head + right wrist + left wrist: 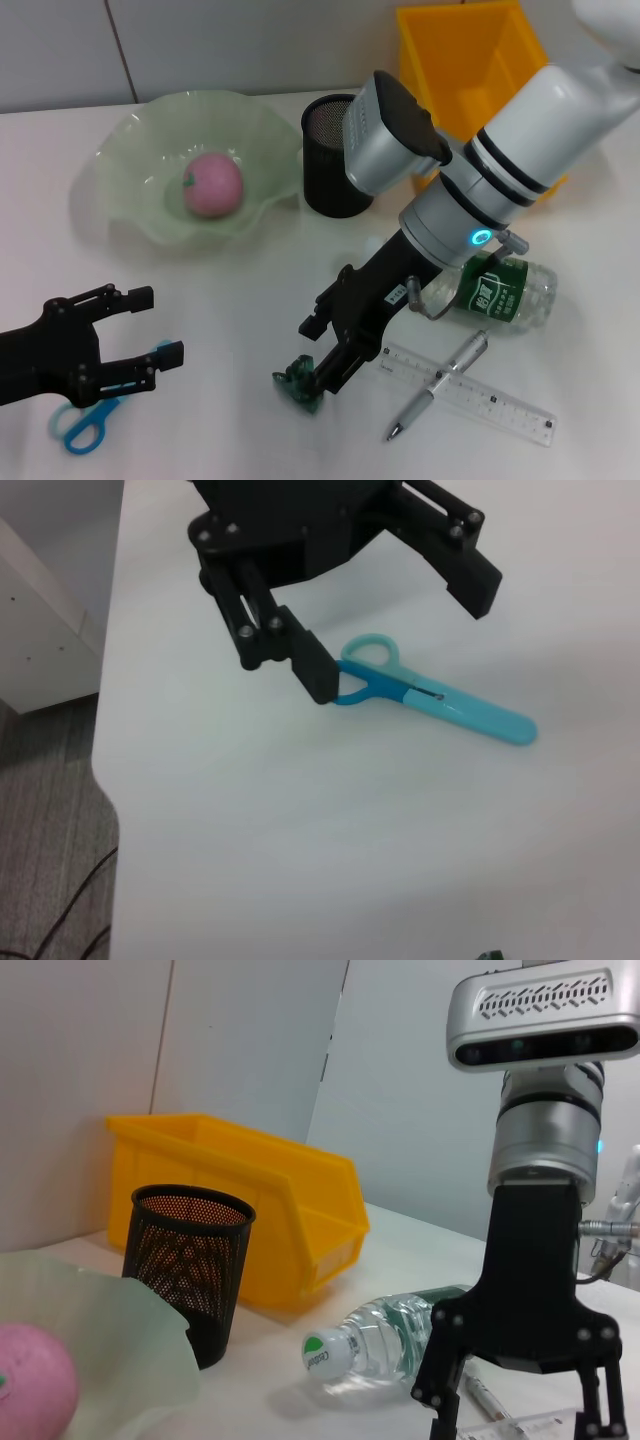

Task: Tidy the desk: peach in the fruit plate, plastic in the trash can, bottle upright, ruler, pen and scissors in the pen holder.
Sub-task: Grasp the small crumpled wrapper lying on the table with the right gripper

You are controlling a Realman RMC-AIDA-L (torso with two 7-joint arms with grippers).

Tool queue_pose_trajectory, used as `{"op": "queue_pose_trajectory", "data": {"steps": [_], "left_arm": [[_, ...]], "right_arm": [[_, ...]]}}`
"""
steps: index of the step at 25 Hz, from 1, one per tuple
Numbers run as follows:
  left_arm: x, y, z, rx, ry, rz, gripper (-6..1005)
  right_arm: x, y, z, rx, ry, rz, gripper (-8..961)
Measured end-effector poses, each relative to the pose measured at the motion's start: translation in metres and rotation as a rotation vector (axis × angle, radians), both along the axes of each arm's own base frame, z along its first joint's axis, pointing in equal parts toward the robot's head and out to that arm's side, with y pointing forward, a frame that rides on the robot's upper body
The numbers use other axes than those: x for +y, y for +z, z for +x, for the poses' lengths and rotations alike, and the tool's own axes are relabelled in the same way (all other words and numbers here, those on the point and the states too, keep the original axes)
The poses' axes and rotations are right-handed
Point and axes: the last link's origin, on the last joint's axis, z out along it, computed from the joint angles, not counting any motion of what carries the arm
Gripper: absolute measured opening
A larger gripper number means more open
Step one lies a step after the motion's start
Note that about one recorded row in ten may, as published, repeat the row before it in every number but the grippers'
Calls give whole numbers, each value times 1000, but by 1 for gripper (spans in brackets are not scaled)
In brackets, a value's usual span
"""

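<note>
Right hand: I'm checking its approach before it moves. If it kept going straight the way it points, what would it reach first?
Probably the green plastic scrap on the table, just beyond the right hand, whose fingers look open. Depth is uncertain.

A bottle [395,1335] lies on its side between the black mesh pen holder [190,1265] and the right tool [520,1415].

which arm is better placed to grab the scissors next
Left. The left gripper hangs open right over the scissors at the near left of the table; the right gripper is down by the green plastic.
</note>
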Motion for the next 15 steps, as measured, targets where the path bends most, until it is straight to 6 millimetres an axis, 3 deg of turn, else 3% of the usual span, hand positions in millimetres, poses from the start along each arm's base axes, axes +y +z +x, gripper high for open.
{"op": "queue_pose_trajectory", "data": {"steps": [15], "left_arm": [[-2,-1,1,-6,-2,-6,847]], "right_arm": [[-1,-13,6,16,26,11,777]]}}
